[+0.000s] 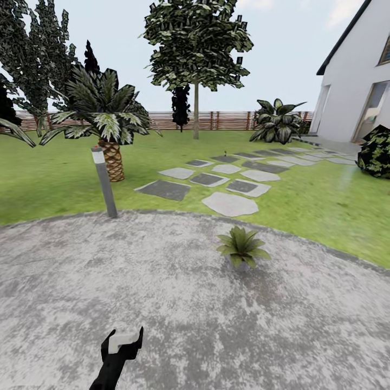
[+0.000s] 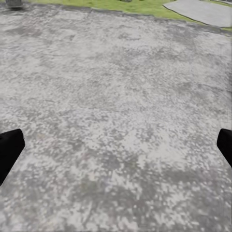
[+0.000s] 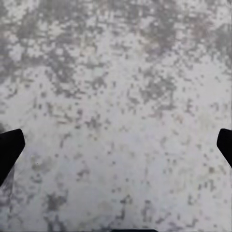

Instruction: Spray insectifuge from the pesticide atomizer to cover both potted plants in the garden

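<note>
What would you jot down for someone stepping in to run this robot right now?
Left gripper: open, empty, low over the grey paving. Right gripper: open, empty, above paving.
One potted plant sits on the paving ahead, near the lawn edge and stepping stones.
Done: nothing judging by the empty grippers.
Left: find and pick up the atomizer, locate the second plant, spray both.

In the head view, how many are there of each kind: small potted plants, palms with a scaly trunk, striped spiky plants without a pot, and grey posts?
potted plant: 1
palm with scaly trunk: 1
striped spiky plant: 1
grey post: 1
Total: 4
</note>
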